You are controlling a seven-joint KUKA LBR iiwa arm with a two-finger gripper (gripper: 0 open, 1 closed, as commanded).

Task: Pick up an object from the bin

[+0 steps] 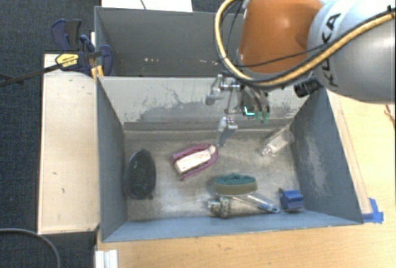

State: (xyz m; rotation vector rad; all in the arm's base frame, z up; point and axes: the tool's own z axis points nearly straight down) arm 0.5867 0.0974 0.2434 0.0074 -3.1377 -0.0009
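Observation:
My gripper [226, 129] hangs over the back middle of the bin, its tip just above the floor. Right below and slightly left of it lies a pink and purple packet with a white face [195, 159], tilted, a short gap from the tip. To the right, near the right wall, a small clear plastic piece [275, 143] rests on the floor. In front of the packet sits a dark green round pad [235, 184]. Nothing shows in the gripper.
A black oval thing [140, 174] lies by the left wall. Along the front wall are a brush-like tool with a blue handle [242, 205] and a small blue block [291, 199]. The arm with its orange cover and cables overhangs the back right.

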